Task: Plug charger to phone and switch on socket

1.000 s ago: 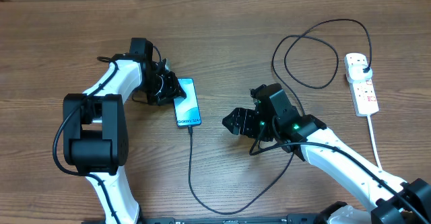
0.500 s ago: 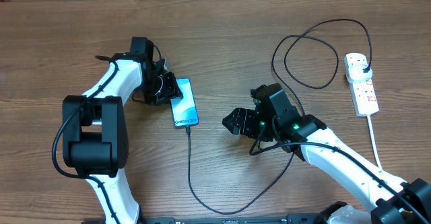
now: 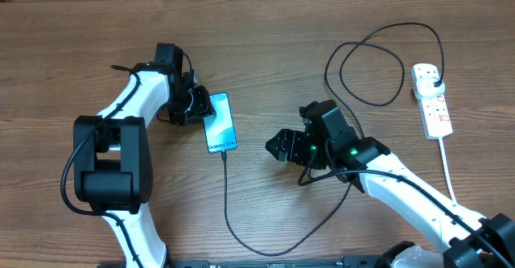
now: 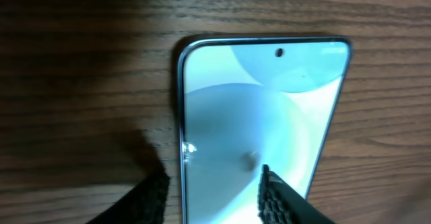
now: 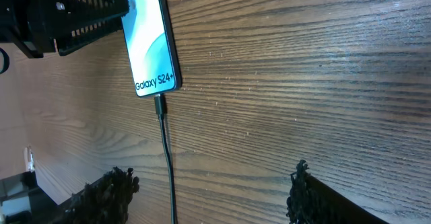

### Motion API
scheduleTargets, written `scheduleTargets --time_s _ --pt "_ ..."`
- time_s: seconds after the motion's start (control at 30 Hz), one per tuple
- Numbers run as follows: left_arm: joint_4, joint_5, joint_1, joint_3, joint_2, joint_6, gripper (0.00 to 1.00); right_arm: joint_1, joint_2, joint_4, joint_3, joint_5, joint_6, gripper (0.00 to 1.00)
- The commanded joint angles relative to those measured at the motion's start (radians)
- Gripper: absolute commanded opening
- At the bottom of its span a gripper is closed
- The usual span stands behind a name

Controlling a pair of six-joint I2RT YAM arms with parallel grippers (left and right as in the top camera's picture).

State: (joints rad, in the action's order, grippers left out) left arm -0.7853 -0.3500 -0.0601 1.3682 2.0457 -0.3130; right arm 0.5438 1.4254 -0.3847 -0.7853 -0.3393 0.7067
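Observation:
The phone (image 3: 220,123) lies flat on the wooden table with its screen lit. The charger (image 3: 226,204) has its connector tip in the phone's lower end (image 5: 159,106). Its thin black cable loops across the table to a black plug (image 3: 435,83) in the socket (image 3: 432,107). My left gripper (image 3: 199,109) is open at the phone's upper left. In the left wrist view one finger (image 4: 276,197) is over the screen (image 4: 256,103) and the other (image 4: 145,200) over the wood. My right gripper (image 3: 282,147) is open and empty, to the right of the phone.
The socket's white cord (image 3: 447,167) runs toward the front right edge. The charger cable makes a large loop (image 3: 370,63) at the back right and a low bend (image 3: 265,252) near the front edge. The left gripper shows in the right wrist view (image 5: 60,15).
The phone has slid and turned a little to the left, its lower end moving left with the cable. The left gripper has shifted slightly. The right arm has not moved.

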Motion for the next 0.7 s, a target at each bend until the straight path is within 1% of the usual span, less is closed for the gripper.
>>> scheduleTargets --time_s 0.0,0.03,0.1,0.13,0.2,0.3,0.37,0.47,0.5,0.53,0.57,0.6,0.67 --pt "-0.015 0.046 0.012 0.011 -0.004 -0.002 0.42 -0.002 0.000 0.004 0.006 0.009 -0.006 0.76" --pt "-0.050 0.046 0.023 0.048 -0.006 -0.002 0.38 -0.002 0.000 0.002 0.006 0.006 -0.031 0.76" --pt "-0.097 0.046 0.036 0.099 -0.014 -0.002 0.36 -0.002 0.000 0.000 0.006 -0.029 -0.105 0.75" --pt "-0.160 0.046 0.050 0.172 -0.028 0.008 0.35 -0.002 -0.003 -0.003 0.005 -0.040 -0.119 0.70" --pt "-0.230 0.046 0.062 0.262 -0.053 0.040 0.31 -0.002 -0.013 -0.007 0.004 -0.040 -0.137 0.64" --pt "-0.309 0.046 0.068 0.383 -0.105 0.079 0.31 -0.005 -0.040 -0.024 0.000 -0.039 -0.163 0.58" --pt "-0.346 0.046 0.067 0.454 -0.150 0.093 0.32 -0.012 -0.068 -0.061 -0.015 -0.023 -0.167 0.55" --pt "-0.376 0.040 0.066 0.526 -0.218 0.100 0.33 -0.032 -0.113 -0.124 -0.043 -0.016 -0.189 0.45" --pt "-0.380 0.035 0.066 0.541 -0.242 0.100 0.34 -0.042 -0.125 -0.138 -0.049 -0.016 -0.190 0.41" --pt "-0.382 0.035 0.066 0.554 -0.270 0.100 0.36 -0.059 -0.148 -0.168 -0.062 -0.017 -0.192 0.34" --pt "-0.381 0.035 0.066 0.561 -0.296 0.100 0.37 -0.071 -0.163 -0.188 -0.070 -0.017 -0.193 0.31" --pt "-0.381 0.035 0.066 0.565 -0.324 0.100 0.39 -0.090 -0.185 -0.217 -0.081 -0.016 -0.193 0.24" --pt "-0.378 0.040 0.066 0.565 -0.375 0.100 0.43 -0.131 -0.230 -0.265 -0.097 -0.016 -0.195 0.17"
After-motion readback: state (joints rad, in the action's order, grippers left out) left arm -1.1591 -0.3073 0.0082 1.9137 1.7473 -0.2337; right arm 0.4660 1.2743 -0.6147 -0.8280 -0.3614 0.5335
